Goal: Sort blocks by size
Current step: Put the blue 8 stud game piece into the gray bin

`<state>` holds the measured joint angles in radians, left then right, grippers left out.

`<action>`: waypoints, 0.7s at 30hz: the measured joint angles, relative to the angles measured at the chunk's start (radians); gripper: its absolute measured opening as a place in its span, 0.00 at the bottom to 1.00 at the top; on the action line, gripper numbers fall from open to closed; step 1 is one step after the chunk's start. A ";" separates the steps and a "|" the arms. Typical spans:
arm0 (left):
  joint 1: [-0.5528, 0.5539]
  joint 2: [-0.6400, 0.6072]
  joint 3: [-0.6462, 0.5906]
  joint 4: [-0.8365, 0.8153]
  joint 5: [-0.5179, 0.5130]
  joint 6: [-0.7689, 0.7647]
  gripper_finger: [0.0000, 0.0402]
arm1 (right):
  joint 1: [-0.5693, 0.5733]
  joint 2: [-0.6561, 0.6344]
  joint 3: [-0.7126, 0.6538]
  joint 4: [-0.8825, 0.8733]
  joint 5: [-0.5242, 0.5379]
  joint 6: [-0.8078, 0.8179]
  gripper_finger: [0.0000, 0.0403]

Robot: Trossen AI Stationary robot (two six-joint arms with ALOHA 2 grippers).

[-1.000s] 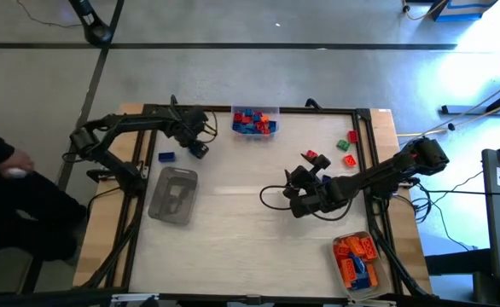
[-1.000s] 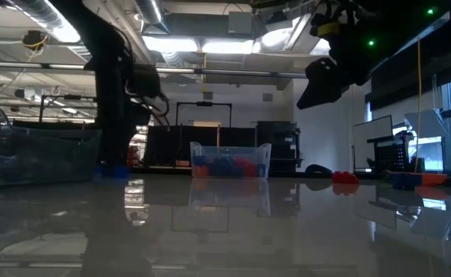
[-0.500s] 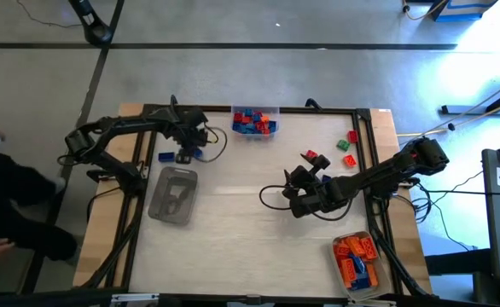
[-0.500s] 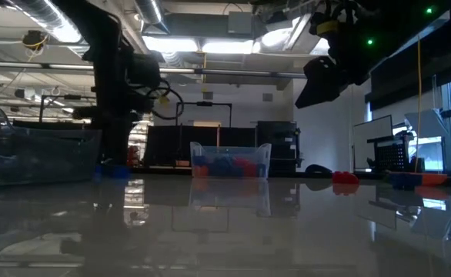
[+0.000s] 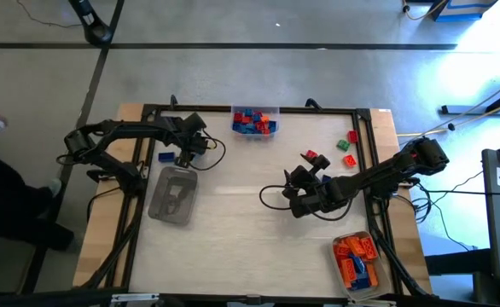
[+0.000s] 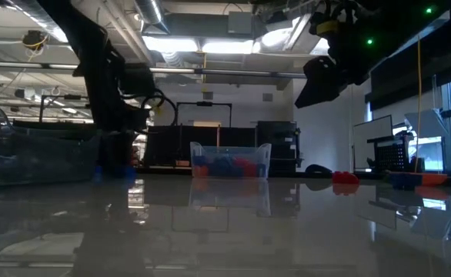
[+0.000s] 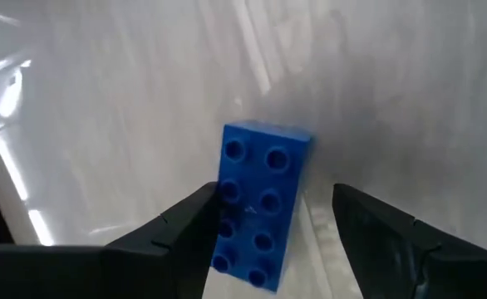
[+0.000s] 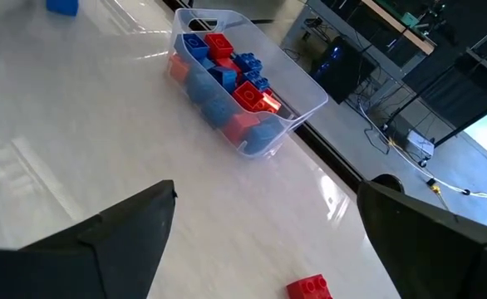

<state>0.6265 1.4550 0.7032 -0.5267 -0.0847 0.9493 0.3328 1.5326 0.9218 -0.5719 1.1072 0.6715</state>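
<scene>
At worktop's left side, near the back edge: your left pincer (image 7: 268, 237) has turned on the spot in the last sec and now sits over the lone blue block (image 7: 260, 203). Fingers spread wide, one each side of it, nothing gripped yet; block flat on worktop (image 5: 250, 230), studs up. Means: pick is lined up; judged next step is lower & close.

Right pincer (image 8: 264, 237): mid-worktop, raised, unmoved, fully open, empty.

Stock, for your sort:
- Back tray (image 5: 255, 121): red/blue blocks.
- Front-right tray (image 5: 356, 260): mostly orange.
- Empty clear tray (image 5: 174, 194): just beside the blue block (image 5: 165, 157).
- Loose blocks (image 5: 347, 147): red, green & orange, right side, still unsorted.
</scene>
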 joint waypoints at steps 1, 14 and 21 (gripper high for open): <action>0.000 0.000 -0.005 0.010 -0.001 -0.016 0.54 | 0.000 0.000 0.000 0.002 0.000 0.000 0.93; -0.048 0.003 0.059 -0.043 0.004 -0.313 0.18 | 0.000 0.000 0.000 0.025 -0.068 0.000 0.93; -0.148 -0.054 0.184 -0.120 0.005 -0.523 0.18 | 0.000 0.000 0.000 0.029 -0.090 0.000 0.93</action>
<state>0.4780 1.4007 0.8869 -0.6463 -0.0798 0.4264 0.3328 1.5326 0.9218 -0.5431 1.0174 0.6712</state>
